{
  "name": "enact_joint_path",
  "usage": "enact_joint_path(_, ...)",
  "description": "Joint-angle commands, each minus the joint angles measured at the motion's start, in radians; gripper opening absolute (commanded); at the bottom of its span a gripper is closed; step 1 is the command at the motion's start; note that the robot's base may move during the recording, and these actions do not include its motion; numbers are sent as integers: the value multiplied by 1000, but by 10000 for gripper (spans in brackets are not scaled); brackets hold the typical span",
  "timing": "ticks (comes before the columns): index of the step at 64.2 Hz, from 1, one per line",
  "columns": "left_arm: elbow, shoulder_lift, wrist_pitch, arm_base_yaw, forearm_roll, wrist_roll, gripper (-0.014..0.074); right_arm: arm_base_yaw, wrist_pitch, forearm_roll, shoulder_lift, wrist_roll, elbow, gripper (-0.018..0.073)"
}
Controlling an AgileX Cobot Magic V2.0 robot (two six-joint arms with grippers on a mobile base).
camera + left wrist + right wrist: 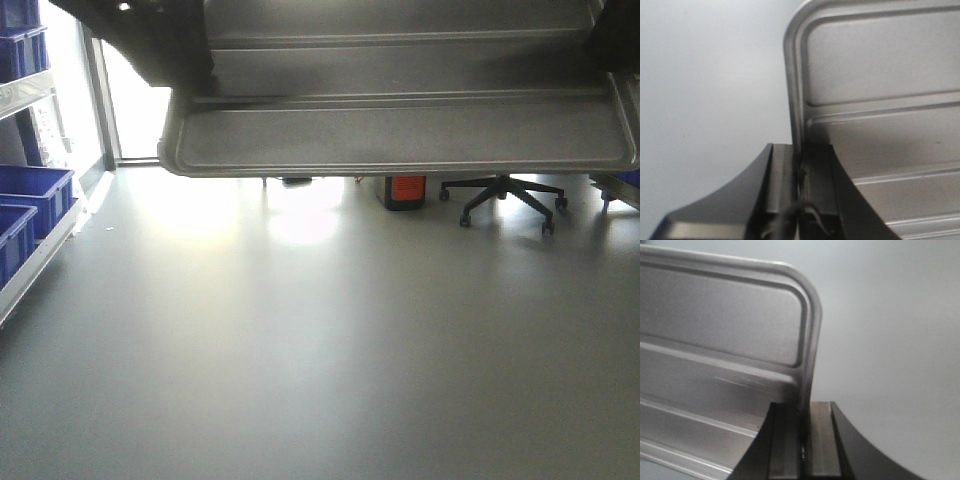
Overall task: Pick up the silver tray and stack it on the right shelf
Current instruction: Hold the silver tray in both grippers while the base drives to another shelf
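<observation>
The silver tray (pixel 400 130) hangs in the air across the top of the front view, its underside towards the camera, held up above the grey floor. My left gripper (pixel 800 160) is shut on the tray's (pixel 880 100) left rim, the rim pinched between the two pads. My right gripper (pixel 804 412) is shut on the tray's (pixel 720 330) right rim in the same way. In the front view the left arm (pixel 150 40) shows as a dark shape at the top left. The right shelf is out of view.
A rack with blue bins (pixel 30 195) stands along the left wall. An orange and black box (pixel 402 190) and a black swivel chair base (pixel 505 198) stand on the floor behind the tray. Another rack's edge (pixel 622 185) shows at far right. Grey floor (pixel 300 350) stretches ahead.
</observation>
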Motion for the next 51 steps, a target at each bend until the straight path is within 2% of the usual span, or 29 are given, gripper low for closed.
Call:
enact_joint_path(1,-25,-38,55,-4,67,30,-92,-5,-57,-72,-30,-6,-29,57)
enact_joint_path(51,-25,-38,55,-2,70,30,-92,-5,-57,-72,-29,-6,-29,57)
